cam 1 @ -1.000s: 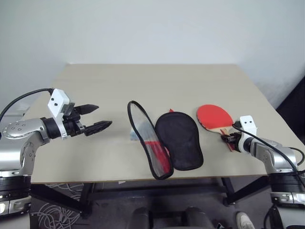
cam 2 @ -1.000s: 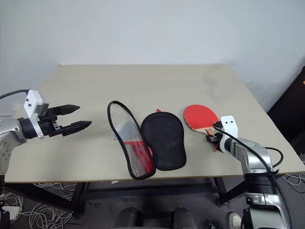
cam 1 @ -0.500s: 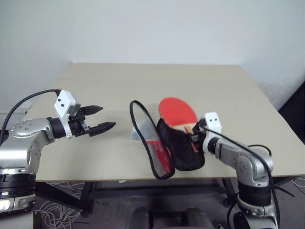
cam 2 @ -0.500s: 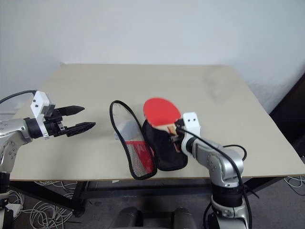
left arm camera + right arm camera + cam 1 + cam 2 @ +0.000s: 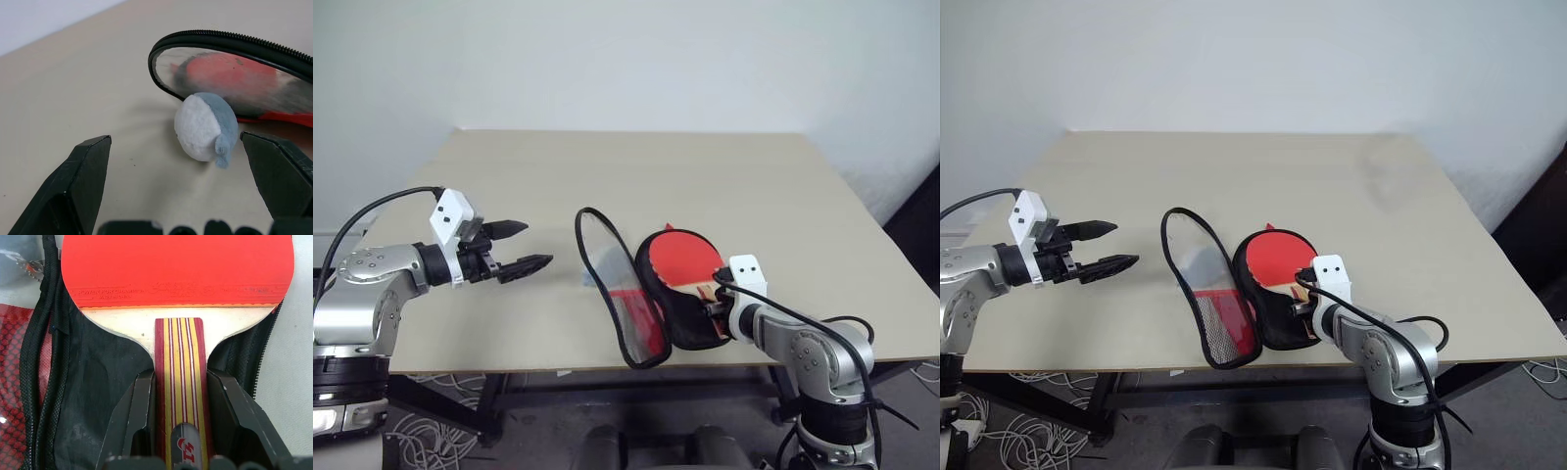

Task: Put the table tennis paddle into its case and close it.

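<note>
At left-centre, the left gripper [image 5: 521, 247] hovers over the counter [image 5: 636, 171], jaws wide and empty. At lower centre lies the open case [image 5: 646, 294]; the right gripper [image 5: 178, 396] clamps the table tennis paddle [image 5: 683, 257] by its handle over the case's black lining.

Left end effector [image 5: 523, 247] agape (right [image 5: 180, 396] clamped)

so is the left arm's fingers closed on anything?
No. In the left wrist view the left gripper has its fingers spread apart over bare table, with a small white and grey plush toy beyond them, untouched.
</note>
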